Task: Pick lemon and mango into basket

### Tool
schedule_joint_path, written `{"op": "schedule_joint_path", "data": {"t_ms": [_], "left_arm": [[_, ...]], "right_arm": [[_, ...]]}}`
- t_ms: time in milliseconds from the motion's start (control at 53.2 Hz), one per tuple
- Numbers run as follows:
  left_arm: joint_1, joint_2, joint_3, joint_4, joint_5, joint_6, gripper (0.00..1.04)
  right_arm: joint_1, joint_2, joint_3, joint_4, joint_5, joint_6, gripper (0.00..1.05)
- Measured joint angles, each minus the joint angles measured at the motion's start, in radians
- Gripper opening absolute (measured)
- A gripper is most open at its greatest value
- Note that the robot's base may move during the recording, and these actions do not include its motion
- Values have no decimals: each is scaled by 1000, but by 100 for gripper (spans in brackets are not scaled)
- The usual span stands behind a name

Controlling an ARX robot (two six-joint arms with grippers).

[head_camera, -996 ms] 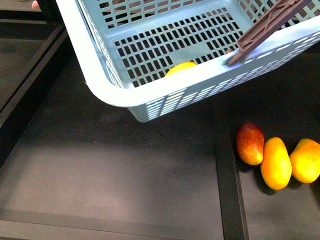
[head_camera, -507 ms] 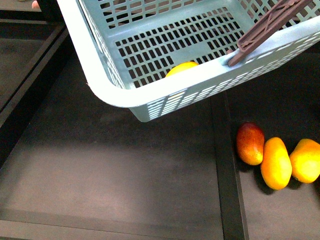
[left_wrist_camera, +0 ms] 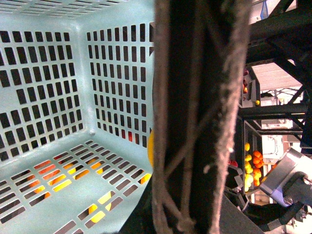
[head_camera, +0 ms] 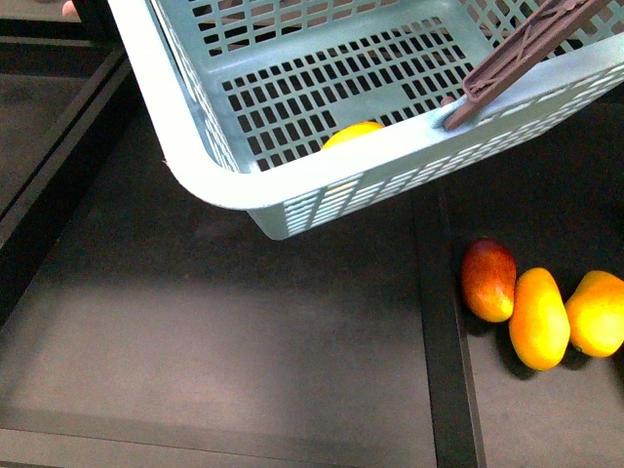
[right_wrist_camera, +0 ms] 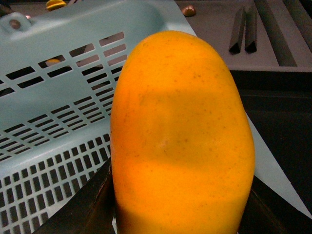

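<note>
The right claw point(right_wrist_camera: 181, 207) is clamped on a mango point(right_wrist_camera: 180, 131), its dark fingers point(right_wrist_camera: 92, 202) showing either side of the fruit's lower end, with the basket point(head_camera: 200, 171) close behind it. The lemon point(head_camera: 353, 133) already lies inside, against the basket's near wall at 6 o'clock of its floor. Three more mangoes point(head_camera: 539, 317) sit on the table point(head_camera: 244, 331) at about 4 o'clock from the basket.

The main risk is letting go too soon. I cannot tell whether the fruit has fully cleared the pale rim, and a drop onto it would likely send the smooth mango bouncing out to the table.

The basket also looks tilted. The brown handle point(left_wrist_camera: 195, 117) fills the left wrist view, but whether the left claw grips it I cannot tell. A loose hold could tip the basket when the mango lands and roll the lemon out.
</note>
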Motion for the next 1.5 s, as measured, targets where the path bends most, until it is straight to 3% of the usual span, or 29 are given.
{"op": "schedule_joint_path", "data": {"t_ms": [113,338,451,620,695,751,939,1108,1503], "left_arm": [[0,0,0,0,1,0,5],[0,0,0,0,7,5,5],[-2,0,-2,-2,2,-6,5],[3,0,-2,-2,-14,4,5],[1,0,-2,-2,-8,3,5],[-1,0,-2,-2,2,2,5],[0,0,-2,-2,3,-3,5],[0,0,-2,-2,0,2,5],[0,0,-2,-2,0,1,5]], "right_arm": [[4,20,21,-5,15,2,59],[-15,-56,-13,-57,-22,85,98],[-71,-242,-124,-117,-61,131,96],[-167,-478,-233,-219,-35,123,96],[-223,-557,-366,66,-167,13,80],[-229,-589,-468,186,-180,-35,67],[-229,-668,-648,267,-183,-69,37],[-230,-763,-776,302,-183,-80,3],[-230,-953,-942,279,-183,-84,2]]}}
